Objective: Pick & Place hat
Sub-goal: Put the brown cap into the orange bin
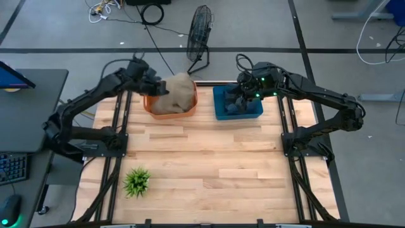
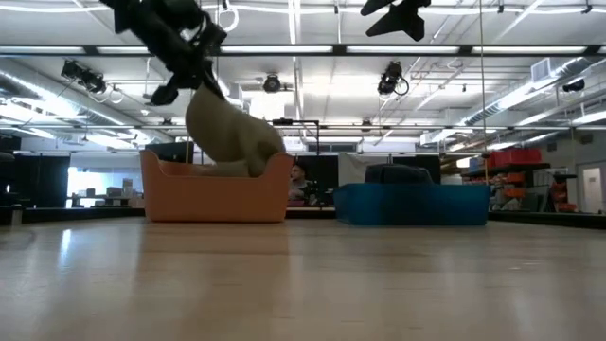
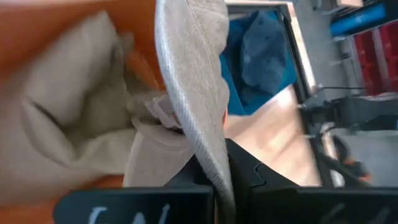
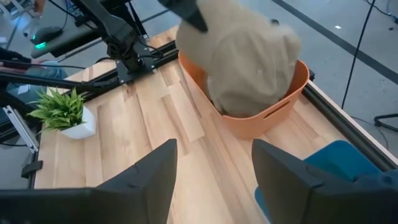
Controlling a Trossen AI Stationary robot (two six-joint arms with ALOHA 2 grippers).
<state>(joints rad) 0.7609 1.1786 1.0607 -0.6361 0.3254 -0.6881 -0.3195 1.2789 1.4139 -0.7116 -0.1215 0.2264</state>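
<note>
While the beige hat (image 1: 176, 92) hangs half-lifted over the orange bin (image 1: 150, 106) at upper centre of the high view, the left gripper (image 3: 214, 177) fingers pinch only its brim edge; it could slip back. The right gripper (image 4: 214, 171), fingers wide, hovers over the blue bin (image 1: 219, 111).

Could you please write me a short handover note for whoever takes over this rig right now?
Left gripper: shut on the brim of a beige hat, lifting it partly out of the orange bin at the table's far side.
Right gripper: open, above the blue bin, holding nothing.
More beige fabric lies in the orange bin; a dark hat lies in the blue bin.
Done: the hat is grasped and raised.
Left: let it go into the orange bin.
</note>
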